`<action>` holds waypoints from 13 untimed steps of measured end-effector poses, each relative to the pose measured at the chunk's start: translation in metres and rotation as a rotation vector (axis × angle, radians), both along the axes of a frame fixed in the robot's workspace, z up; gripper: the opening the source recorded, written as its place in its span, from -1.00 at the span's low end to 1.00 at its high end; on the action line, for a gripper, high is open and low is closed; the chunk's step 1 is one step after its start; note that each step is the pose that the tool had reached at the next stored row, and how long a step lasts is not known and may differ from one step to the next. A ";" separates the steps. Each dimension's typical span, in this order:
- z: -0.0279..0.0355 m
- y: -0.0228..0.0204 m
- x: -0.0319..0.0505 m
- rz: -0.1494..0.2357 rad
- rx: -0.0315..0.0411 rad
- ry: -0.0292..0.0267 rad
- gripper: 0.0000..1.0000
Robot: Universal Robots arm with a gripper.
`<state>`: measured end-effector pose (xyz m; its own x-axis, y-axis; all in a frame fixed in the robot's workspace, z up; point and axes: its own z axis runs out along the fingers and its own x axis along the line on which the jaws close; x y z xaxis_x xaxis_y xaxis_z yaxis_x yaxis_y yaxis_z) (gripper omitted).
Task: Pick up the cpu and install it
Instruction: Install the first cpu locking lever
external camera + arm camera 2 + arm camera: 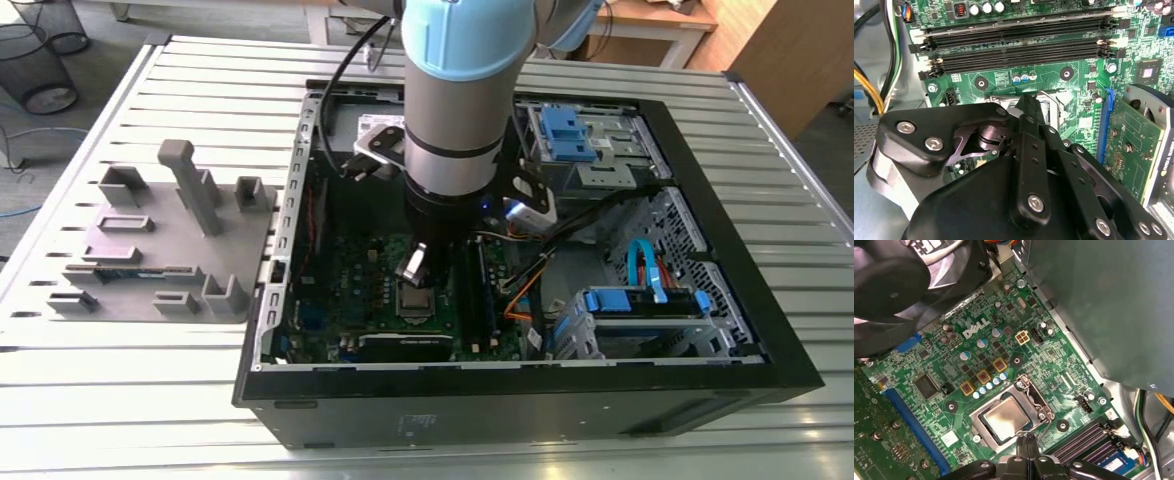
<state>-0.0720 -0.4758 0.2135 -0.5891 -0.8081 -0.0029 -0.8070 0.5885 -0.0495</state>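
The cpu (1004, 418), a small square chip with a dull metal top, lies flat in its socket on the green motherboard (979, 350). The silver socket frame (1030, 390) runs along the chip's edges. In the first wrist view my gripper (1027, 442) is shut, its fingertips pressed together just off one edge of the socket, with nothing between them. In the second wrist view the black gripper (1026, 102) covers the chip, and part of the socket frame (1051, 102) shows past its tip. In the exterior view the arm reaches down into the open computer case (694, 250) over the socket (416, 302).
Long black memory slots (1019, 45) run beside the socket. An expansion card (1134, 145) and a blue slot (1104, 125) lie on another side. Cables (874, 90) hang at the case wall. A black fan (889, 285) stands close by. A grey fixture tray (160, 245) lies at the exterior view's left.
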 end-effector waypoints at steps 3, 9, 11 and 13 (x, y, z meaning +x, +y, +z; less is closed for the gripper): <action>-0.0029 -0.0002 0.0000 -0.006 -0.0035 0.0000 -0.79; -0.0045 -0.0001 0.0000 -0.007 -0.0050 -0.0002 -0.79; -0.0067 -0.0002 -0.0001 -0.009 -0.0073 -0.0001 -0.79; -0.0089 -0.0002 0.0000 -0.012 -0.0095 0.0000 -0.79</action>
<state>-0.0721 -0.4760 0.2046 -0.5987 -0.8009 0.0048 -0.7999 0.5976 -0.0551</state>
